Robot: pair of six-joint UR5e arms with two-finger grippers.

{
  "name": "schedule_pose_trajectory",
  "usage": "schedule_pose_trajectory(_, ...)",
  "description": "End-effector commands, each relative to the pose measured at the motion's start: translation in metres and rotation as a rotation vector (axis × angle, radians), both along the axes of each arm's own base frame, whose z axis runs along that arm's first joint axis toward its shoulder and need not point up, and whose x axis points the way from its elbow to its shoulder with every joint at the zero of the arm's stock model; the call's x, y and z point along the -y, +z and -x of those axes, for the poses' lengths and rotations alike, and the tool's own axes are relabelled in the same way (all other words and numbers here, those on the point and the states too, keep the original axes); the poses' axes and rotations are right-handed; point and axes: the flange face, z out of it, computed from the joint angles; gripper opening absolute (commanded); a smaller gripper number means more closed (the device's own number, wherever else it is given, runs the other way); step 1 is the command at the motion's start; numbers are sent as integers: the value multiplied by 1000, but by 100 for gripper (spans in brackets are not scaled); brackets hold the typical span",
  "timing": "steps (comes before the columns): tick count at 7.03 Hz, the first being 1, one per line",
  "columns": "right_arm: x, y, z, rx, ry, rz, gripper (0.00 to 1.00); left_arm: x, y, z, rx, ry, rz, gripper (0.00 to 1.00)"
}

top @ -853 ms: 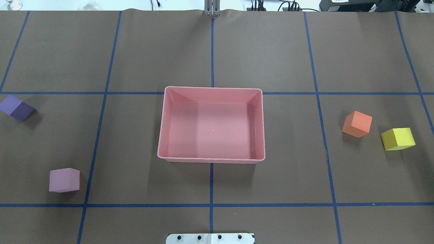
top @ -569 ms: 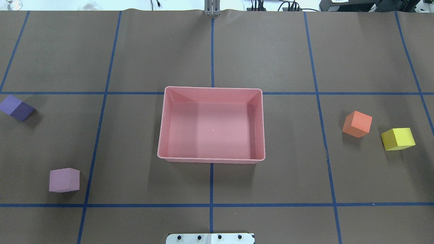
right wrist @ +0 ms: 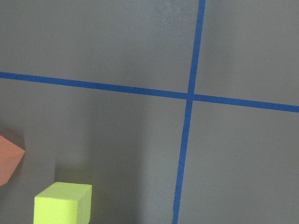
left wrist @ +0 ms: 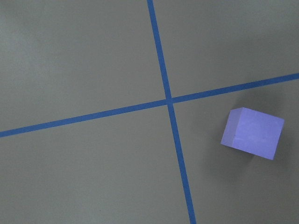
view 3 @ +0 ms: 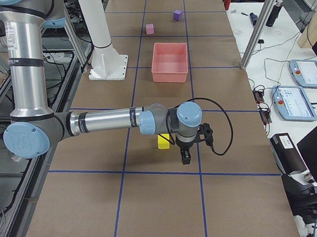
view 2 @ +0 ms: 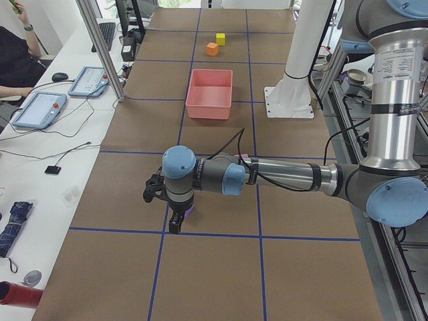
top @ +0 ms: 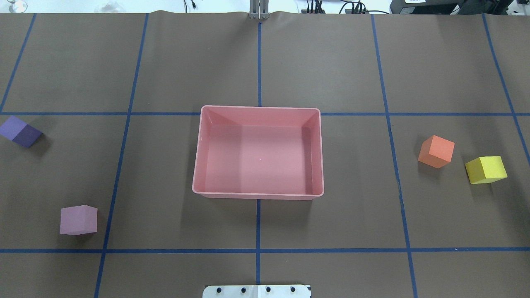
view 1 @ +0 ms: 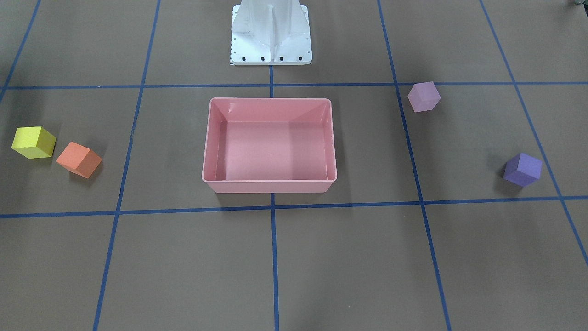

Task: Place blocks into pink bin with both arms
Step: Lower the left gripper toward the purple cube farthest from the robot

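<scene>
The pink bin (top: 258, 109) stands empty at the table's middle and also shows in the front view (view 1: 270, 186). The purple block (top: 20, 131) and the light pink block (top: 78, 219) lie on the left. The orange block (top: 436, 151) and the yellow block (top: 486, 169) lie on the right. My left gripper (view 2: 172, 221) hangs over the table close beside the purple block (left wrist: 252, 133). My right gripper (view 3: 185, 157) hangs close beside the yellow block (right wrist: 63, 204). Both grippers show only in the side views, so I cannot tell whether they are open or shut.
The white robot base (top: 256, 291) stands at the near table edge in front of the bin. Blue tape lines (top: 258, 223) grid the brown table cover. A side desk with tablets (view 2: 40, 107) and a seated person runs along the far edge.
</scene>
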Motion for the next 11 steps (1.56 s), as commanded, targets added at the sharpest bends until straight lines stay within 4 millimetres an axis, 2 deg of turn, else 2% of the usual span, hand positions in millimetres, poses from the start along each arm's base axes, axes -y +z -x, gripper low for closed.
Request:
schedule_pose_trajectory(1, 8, -10, 0, 1, 2, -18, 100, 14, -19, -10, -13, -20, -40, 100)
schedule_pose_trajectory(2, 19, -22, 1, -1, 2, -43, 100, 26, -32, -24, -17, 4, -148, 100)
schedule_pose_trajectory(3, 22, -28, 1, 0, 2, -56, 100, 29, -32, -61, -33, 57, -192, 100)
schedule_pose_trajectory(5, 27, -35, 2, -1, -3, -74, 100, 27, -29, -113, -64, 62, -136, 100)
schedule_pose_trajectory(6, 27, -34, 2, -1, -3, -71, 100, 26, -19, -130, -97, 9, -100, 100)
schedule_pose_trajectory(7, 27, -33, 2, -2, -3, -69, 100, 24, 6, -155, -123, -4, -94, 100)
schedule_pose_trajectory(8, 27, -34, 2, -3, -1, -69, 100, 22, 27, -168, -147, -19, -97, 100)
schedule_pose_trajectory(9, 27, -33, 2, -3, -1, -67, 100, 18, 33, -183, -158, -15, -88, 100)
schedule_pose_trajectory(11, 27, -33, 2, -3, -2, -68, 100, 19, 36, -191, -131, -16, -96, 100)
